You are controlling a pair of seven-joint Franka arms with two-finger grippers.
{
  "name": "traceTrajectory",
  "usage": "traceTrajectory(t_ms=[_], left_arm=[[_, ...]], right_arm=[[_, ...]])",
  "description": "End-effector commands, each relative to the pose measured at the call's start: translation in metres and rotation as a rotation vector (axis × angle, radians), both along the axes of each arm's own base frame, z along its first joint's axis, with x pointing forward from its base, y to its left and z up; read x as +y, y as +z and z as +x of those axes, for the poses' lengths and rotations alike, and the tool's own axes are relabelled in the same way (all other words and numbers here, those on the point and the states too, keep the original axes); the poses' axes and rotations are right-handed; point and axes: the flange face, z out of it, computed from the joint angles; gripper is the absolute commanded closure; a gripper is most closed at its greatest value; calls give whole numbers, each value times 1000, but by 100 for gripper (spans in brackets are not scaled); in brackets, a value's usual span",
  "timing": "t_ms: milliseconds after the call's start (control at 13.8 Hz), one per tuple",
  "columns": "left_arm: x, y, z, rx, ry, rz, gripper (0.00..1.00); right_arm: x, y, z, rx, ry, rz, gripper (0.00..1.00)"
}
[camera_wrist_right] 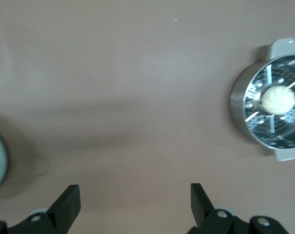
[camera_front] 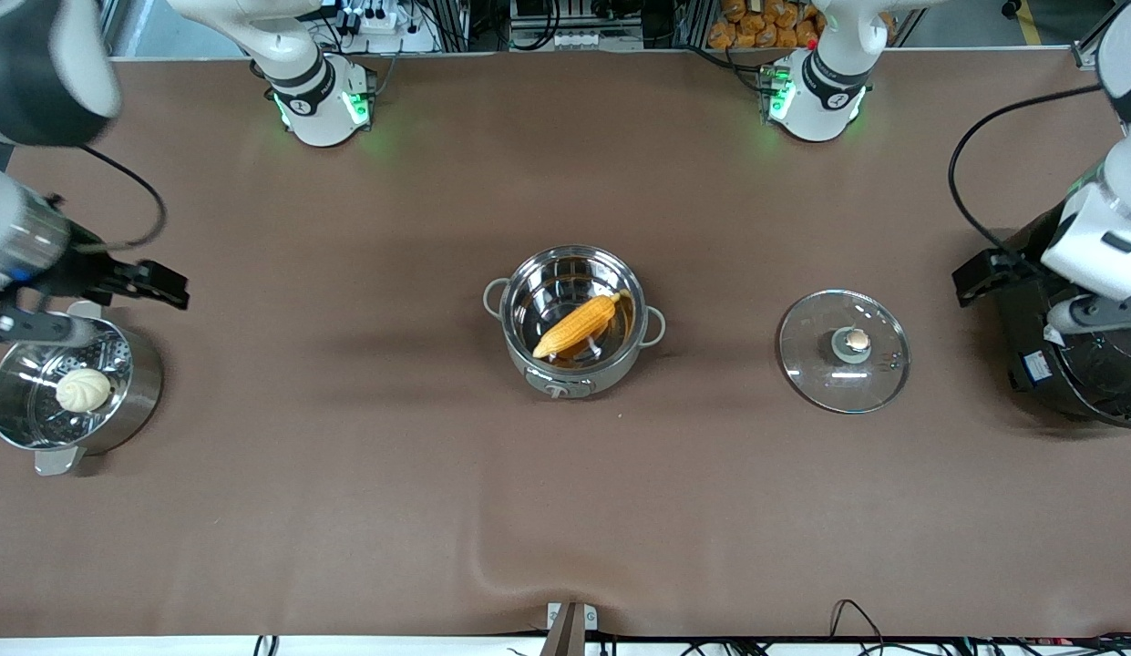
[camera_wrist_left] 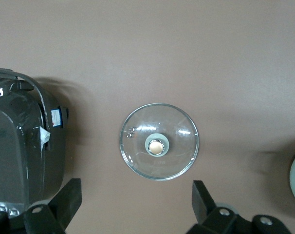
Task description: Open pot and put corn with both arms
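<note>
We find the corn (camera_front: pixel 579 325) lying slantwise inside the open pot (camera_front: pixel 573 321) at mid-table (camera_front: pixel 365 474). Its glass lid (camera_front: pixel 844 351) rests flat beside the pot, toward the left arm's end, clear of the opening. The left pincer (camera_wrist_left: pixel 136 207) is spread, over the table by the lid; the right pincer (camera_wrist_right: pixel 135 207) is spread and empty, near the steamer pot (camera_front: pixel 68 383) with its bun (camera_front: pixel 82 389). We judge the task done.
</note>
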Motion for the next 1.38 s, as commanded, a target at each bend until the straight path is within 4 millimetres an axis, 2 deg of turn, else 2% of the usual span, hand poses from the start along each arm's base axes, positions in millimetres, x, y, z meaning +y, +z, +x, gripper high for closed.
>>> traceTrajectory(t_ms=[0, 145, 217, 362, 579, 796, 1303], left_arm=[[4, 7, -7, 2, 25, 10, 0], [4, 10, -9, -2, 29, 11, 0], [6, 19, -14, -11, 33, 13, 0], [5, 24, -18, -16, 26, 14, 0], [6, 31, -23, -18, 25, -67, 0], [-4, 37, -26, -27, -56, -61, 0], [-1, 39, -30, -13, -69, -57, 0]], right_arm=[[-22, 25, -16, -4, -10, 55, 0], [-33, 30, -17, -12, -27, 34, 0], [-34, 30, -17, -11, -25, -2, 0], [-38, 35, -17, -19, -10, -66, 0], [-41, 54, -16, -43, -16, -67, 0], [-36, 54, -15, -29, -13, -46, 0], [-32, 49, -20, 11, -11, -41, 0]])
